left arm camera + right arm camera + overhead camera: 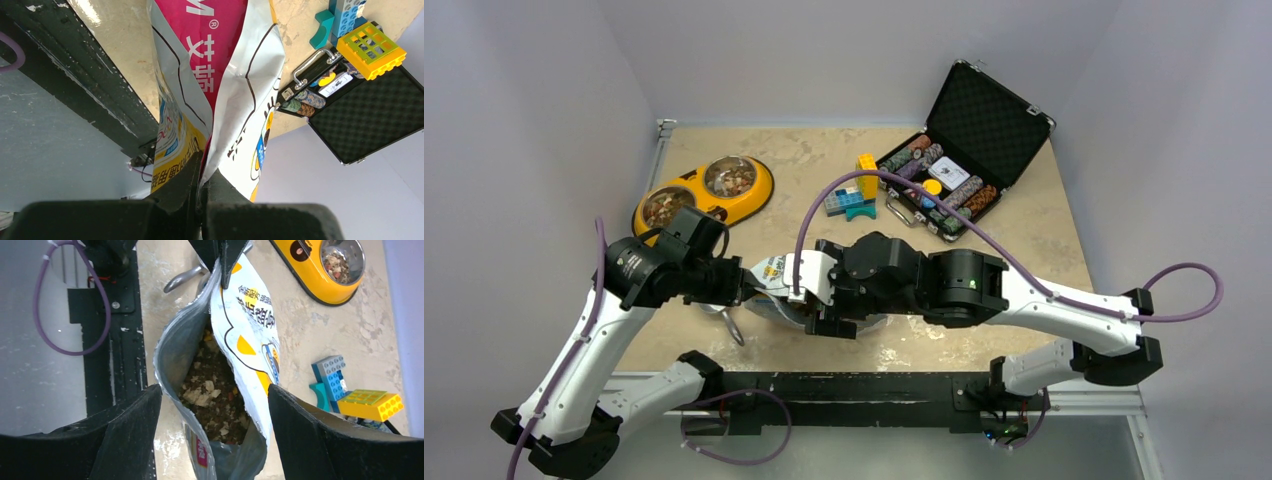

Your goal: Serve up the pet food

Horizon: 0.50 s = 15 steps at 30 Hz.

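Left tool [202,172] pinches the glossy white-yellow-magenta foil bag [215,60] at its rim; right tool [214,390] gapes astride, empty. We judge the bag floppy and slick; rim grips best.

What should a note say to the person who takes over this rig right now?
Left gripper: shut on the edge of the bag.
Right gripper: open, one finger each side of the bag's mouth.
Kibble: seen inside the bag; both cups of the yellow feeder, far left, hold some.
Done: bag open. Left: probably get more kibble to the feeder, then release the bag.
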Tool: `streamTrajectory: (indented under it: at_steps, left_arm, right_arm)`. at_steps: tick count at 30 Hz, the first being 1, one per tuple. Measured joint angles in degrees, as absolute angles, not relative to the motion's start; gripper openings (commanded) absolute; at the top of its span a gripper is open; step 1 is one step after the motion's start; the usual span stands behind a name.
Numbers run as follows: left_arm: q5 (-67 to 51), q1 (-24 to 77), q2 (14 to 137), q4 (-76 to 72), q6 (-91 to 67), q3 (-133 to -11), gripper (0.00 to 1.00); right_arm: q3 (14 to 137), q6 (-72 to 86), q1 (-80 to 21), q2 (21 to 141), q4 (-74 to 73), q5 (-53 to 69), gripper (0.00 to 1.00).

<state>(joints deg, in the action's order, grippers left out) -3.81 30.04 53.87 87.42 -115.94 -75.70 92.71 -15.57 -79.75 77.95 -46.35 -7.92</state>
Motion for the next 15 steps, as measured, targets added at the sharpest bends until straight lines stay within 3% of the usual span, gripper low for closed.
streamTrajectory:
  at_steps: [6, 15]
  left_arm:
    - [-4.01, 30.02, 54.08, 87.57, -115.94, -76.07, 0.00]
    - [-3.90, 30.02, 54.11, 87.85, -115.98, -76.66, 0.00]
  right_arm:
    - [91.42, -14.28, -79.75, 77.58, -45.89, -6.44, 0.81]
    - [79.53, -14.63, -78.32, 72.97, -43.66, -11.00, 0.81]
